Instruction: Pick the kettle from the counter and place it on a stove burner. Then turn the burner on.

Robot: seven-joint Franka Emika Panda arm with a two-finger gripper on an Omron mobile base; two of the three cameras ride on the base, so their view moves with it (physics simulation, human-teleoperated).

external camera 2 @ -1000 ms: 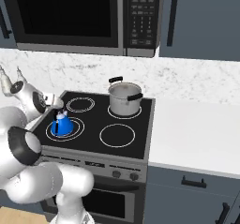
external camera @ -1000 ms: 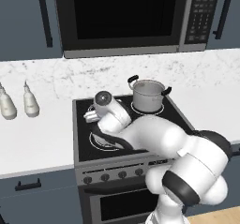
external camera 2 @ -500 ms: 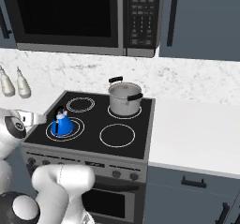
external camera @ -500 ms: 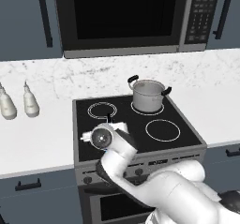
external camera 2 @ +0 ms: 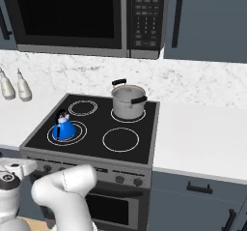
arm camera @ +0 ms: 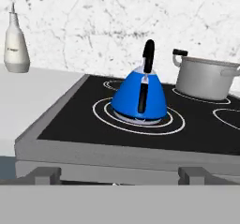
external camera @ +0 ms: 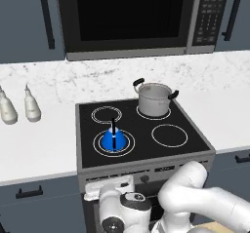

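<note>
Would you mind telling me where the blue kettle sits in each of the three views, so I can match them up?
Left base view: the kettle stands left of centre, on the cooktop's front-left double ring.
Right base view: the kettle is at centre-left, on that same ring.
Hand view: the kettle is just above the middle, seen close up.
Shared landmark: the steel pot on the burner behind and to the right.

Dark blue-grey upper cabs (external camera: 29, 22) flank black built-in microwave (external camera: 132, 20). White marble-look backsplash (external camera 2: 193, 82) below. Lower cabs (external camera 2: 202, 201), black bar handles. Even, flat light, no hard shadows.
</note>
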